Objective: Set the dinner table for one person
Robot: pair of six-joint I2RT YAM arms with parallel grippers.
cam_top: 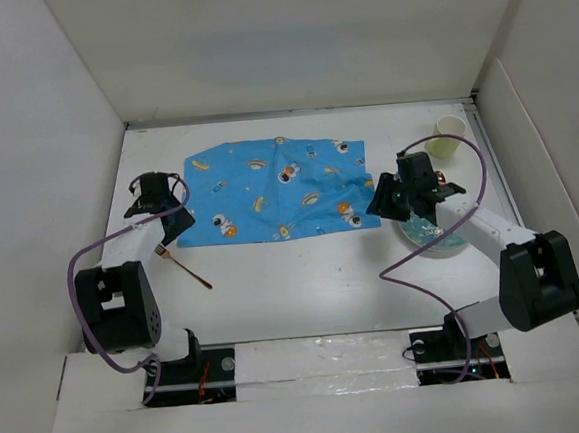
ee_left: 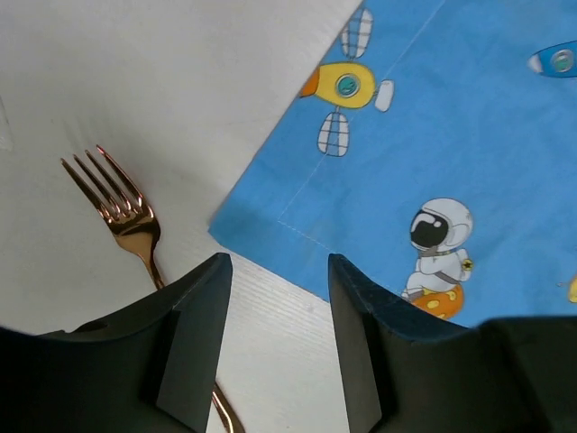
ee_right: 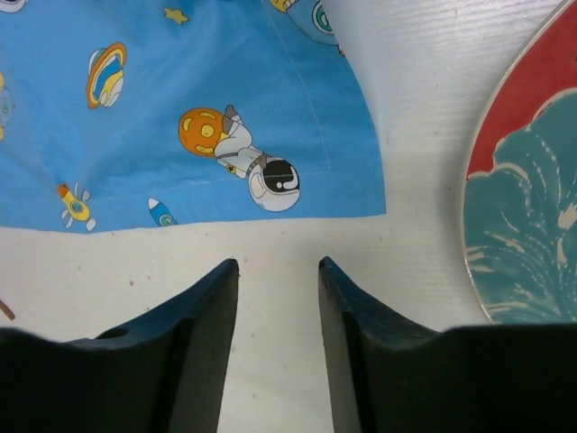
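Observation:
The dinner table is a white square top with upright white panels. A blue cloth printed with cartoon figures lies spread on it, with some creases. A copper fork lies at the cloth's left front corner, also in the left wrist view. A red-rimmed teal plate sits right of the cloth, also in the right wrist view. My left gripper is open and empty above the cloth's near left corner. My right gripper is open and empty above bare table just before the cloth's right corner.
A pale yellow-green cup stands at the back right near the side panel. The right arm partly covers the plate. Cables loop from both arms over the table's front area.

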